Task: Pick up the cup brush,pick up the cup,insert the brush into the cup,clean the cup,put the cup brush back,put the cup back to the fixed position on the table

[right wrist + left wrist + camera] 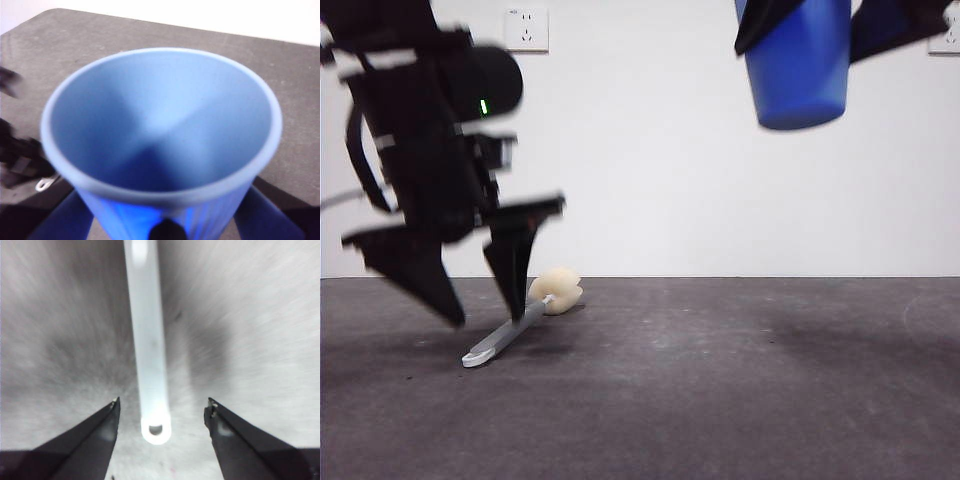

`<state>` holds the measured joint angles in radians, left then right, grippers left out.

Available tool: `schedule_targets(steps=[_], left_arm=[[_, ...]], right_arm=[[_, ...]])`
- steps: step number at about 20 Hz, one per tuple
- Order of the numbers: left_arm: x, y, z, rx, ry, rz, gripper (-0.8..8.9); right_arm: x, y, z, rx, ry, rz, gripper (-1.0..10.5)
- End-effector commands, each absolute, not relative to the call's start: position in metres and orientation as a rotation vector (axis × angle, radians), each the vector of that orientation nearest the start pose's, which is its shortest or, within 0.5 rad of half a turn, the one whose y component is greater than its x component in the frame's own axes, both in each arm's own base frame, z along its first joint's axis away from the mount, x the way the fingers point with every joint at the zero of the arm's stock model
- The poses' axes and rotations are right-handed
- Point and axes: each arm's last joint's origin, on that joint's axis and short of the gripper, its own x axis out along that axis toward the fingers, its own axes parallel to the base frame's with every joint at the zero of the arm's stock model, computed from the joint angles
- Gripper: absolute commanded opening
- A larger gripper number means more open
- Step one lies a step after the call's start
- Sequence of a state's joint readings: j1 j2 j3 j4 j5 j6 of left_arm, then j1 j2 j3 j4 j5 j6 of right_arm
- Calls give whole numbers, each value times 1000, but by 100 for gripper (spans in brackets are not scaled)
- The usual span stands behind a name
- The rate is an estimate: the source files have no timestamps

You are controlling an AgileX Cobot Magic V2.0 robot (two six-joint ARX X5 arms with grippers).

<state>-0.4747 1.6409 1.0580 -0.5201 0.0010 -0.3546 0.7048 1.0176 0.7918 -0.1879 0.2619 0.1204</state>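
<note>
I am lifting the left gripper (162, 407) away from the cup brush (520, 320), which is lying on the table (740, 390) with its sponge head (556, 290) resting on the surface beyond my fingers and its grey handle (148, 340) running back towards me. My fingers (102, 427) are spread wide, one on each side of the handle, touching nothing now. In the left wrist view the looped end of the handle is sitting almost midway between the tips, a shade nearer the one finger than the other.

To do this well, I am judging that I should keep the handle centred between the tips, and rise clear of it with the fingers open, so the brush stays lying on the table. The handle is slim and looks smooth, so a skewed lift could roll it.

The right gripper (165, 230) is holding the blue cup (798, 65) high above the table, well apart from my working fingers, its jaws pressing the ribbed wall on either side; the cup's open mouth is facing the wrist camera and looks empty.

Nothing is standing between my fingers and the brush. Behind the table I am seeing only a white wall (670, 150) with two sockets (526, 30).
</note>
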Motion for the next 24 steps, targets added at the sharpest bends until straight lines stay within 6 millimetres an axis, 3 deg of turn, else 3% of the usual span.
schedule_targets(steps=[1, 6, 10, 15, 24], left_arm=[[271, -140, 230, -40, 1028, -290, 292], [222, -117, 300, -58, 828, -416, 292], [183, -97, 329, -65, 766, -430, 292], [157, -84, 341, -68, 746, -430, 292], [154, -82, 341, -65, 751, -426, 292]], right_arm=[[195, 134, 271, -45, 421, 410, -17], [237, 130, 225, -34, 458, 429, -17], [263, 135, 190, -27, 465, 441, -17], [283, 134, 158, -53, 468, 423, -17], [293, 132, 122, -84, 532, 445, -16]])
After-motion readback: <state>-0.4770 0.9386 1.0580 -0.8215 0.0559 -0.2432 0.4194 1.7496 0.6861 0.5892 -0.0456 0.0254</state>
